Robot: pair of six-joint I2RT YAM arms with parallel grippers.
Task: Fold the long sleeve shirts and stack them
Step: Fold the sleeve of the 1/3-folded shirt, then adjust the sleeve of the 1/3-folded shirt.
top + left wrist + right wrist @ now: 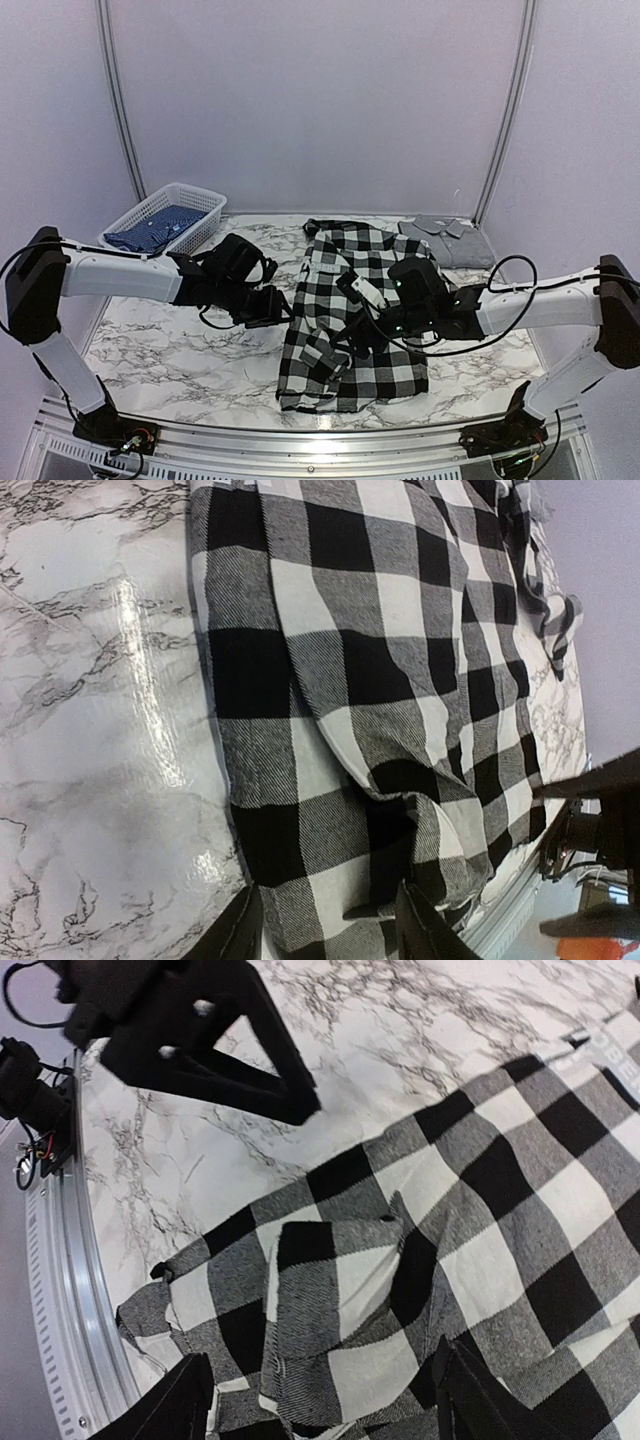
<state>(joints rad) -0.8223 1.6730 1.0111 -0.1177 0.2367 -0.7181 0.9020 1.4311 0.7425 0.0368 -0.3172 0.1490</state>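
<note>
The basket (165,215) holding blue cloth stood at the far left of the desk (150,340), well apart from the work area, probably as a supply bin. The left claw (328,890) hung low at the left border of the checked shirt (325,365), its fingers moderately apart and straddling the cloth edge with no visible grip. This position suited lifting or pinning that edge for a fold. The shirt lay flat at the desk centre with a sleeve laid over its body. Its long axis ran from the far side toward the near rail, and the collar end appeared to point away from the arm bases. The right claw (320,1355) hovered over the shirt's near right portion, fingers wide and empty. A grey folded garment (445,240) lay at the far right, likely the stacking place.
</note>
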